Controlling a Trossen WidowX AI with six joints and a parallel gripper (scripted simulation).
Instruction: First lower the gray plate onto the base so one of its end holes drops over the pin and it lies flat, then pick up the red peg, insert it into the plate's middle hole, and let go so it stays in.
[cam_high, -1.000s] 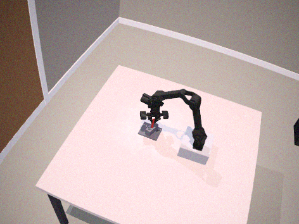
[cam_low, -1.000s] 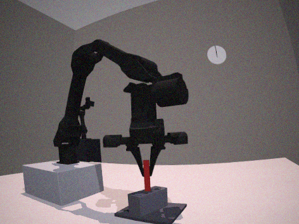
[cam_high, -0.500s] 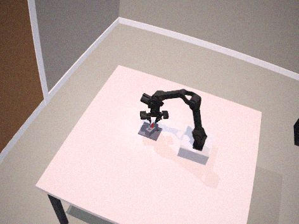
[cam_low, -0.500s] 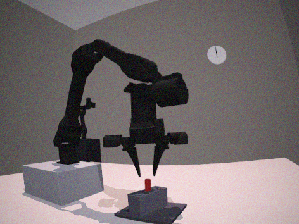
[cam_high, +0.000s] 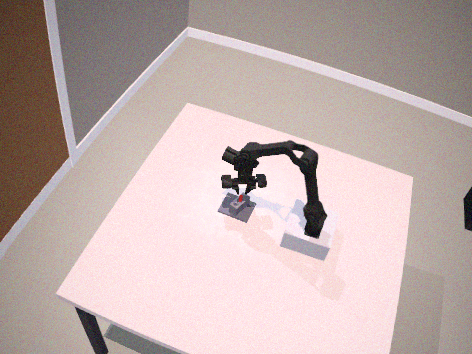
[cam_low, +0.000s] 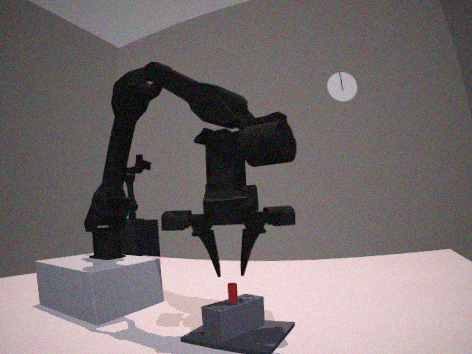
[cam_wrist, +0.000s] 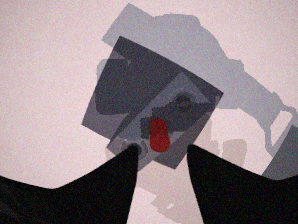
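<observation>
The gray plate (cam_high: 236, 205) (cam_low: 234, 320) (cam_wrist: 175, 84) lies level and looks like a thick block on the dark square base (cam_high: 244, 218) (cam_low: 281, 330) (cam_wrist: 111, 85). A round feature shows near each end of it in the wrist view, one partly behind a fingertip; which holds the pin I cannot tell. The red peg (cam_high: 240, 198) (cam_low: 232, 293) (cam_wrist: 159, 136) stands upright in the plate's middle, with a short length above its top. My gripper (cam_high: 242, 192) (cam_low: 231, 275) (cam_wrist: 162, 152) is open and empty, fingertips just above the peg and apart from it.
The arm's pale box-shaped mount (cam_high: 304, 245) (cam_low: 65, 290) stands on the pink-white table (cam_high: 165, 260) (cam_low: 380, 300) beside the base. Shadows of the arm fall across the base and the plate.
</observation>
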